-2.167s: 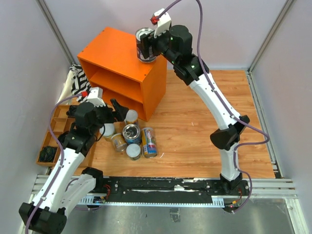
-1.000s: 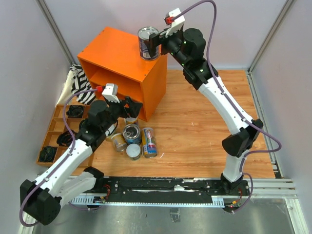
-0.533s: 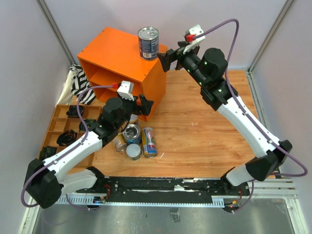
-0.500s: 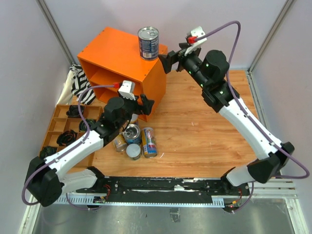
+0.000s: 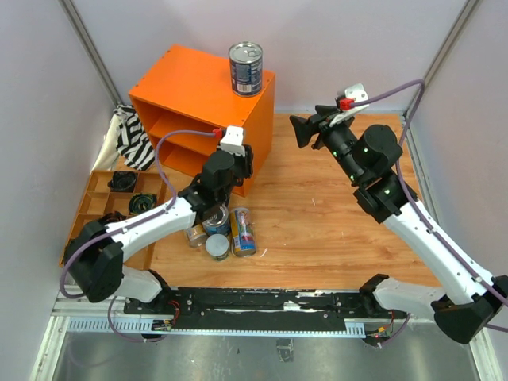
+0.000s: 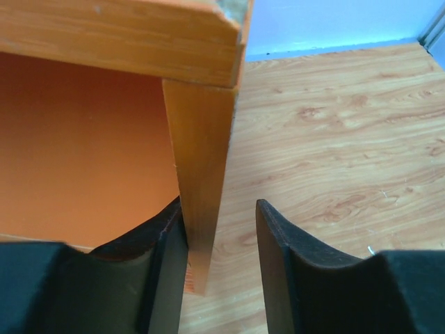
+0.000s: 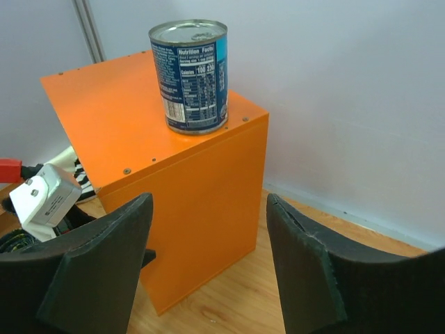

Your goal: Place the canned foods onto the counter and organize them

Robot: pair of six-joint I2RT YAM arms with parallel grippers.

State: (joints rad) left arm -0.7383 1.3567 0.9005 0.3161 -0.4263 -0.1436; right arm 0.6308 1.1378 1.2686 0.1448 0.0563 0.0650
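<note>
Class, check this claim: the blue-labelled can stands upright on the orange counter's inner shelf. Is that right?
Not quite: the blue-labelled can stands upright on the flat top of the orange counter, not its inner shelf. The right wrist view shows it.

My left claw sits astride the front edge of the orange shelf unit's right side wall, so that panel blocks any sideways sweep. Under that arm a cluster of cans crowds the bench; to their right I see open wood. On the unit's top, the blue-labelled can takes the right corner and the rest is free. My right claw hangs in open air.
</note>
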